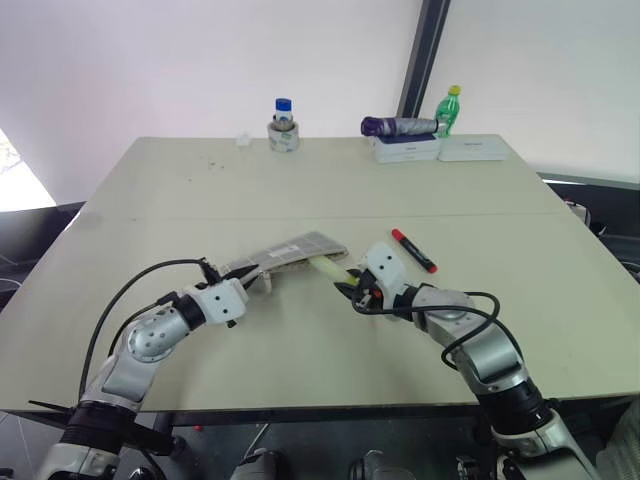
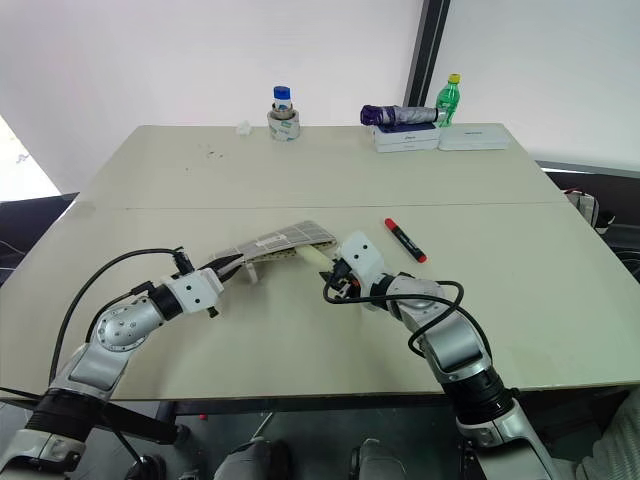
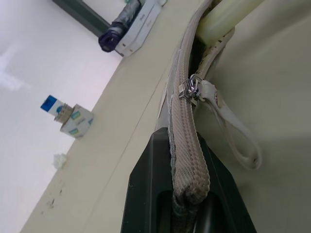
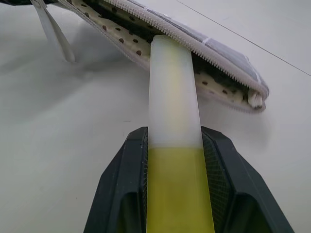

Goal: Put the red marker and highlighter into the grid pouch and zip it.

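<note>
The grid pouch (image 1: 290,250) is lifted off the table at its near end, where my left gripper (image 1: 243,281) is shut on its edge (image 3: 187,160). Its zipper stands open, showing a dotted lining (image 4: 146,46). My right gripper (image 1: 352,291) is shut on the highlighter (image 4: 174,141), a yellow body with a pale cap. The cap tip sits at the pouch's open mouth (image 1: 330,268). The red marker (image 1: 413,250) lies on the table just right of my right gripper. The zipper pull and its white strap (image 3: 233,131) hang from the pouch.
At the table's far edge stand a small jar with a blue lid (image 1: 284,126), a green bottle (image 1: 449,110), a folded purple umbrella (image 1: 398,126) on white boxes (image 1: 440,148). A bit of crumpled white paper (image 1: 242,140) lies left of the jar.
</note>
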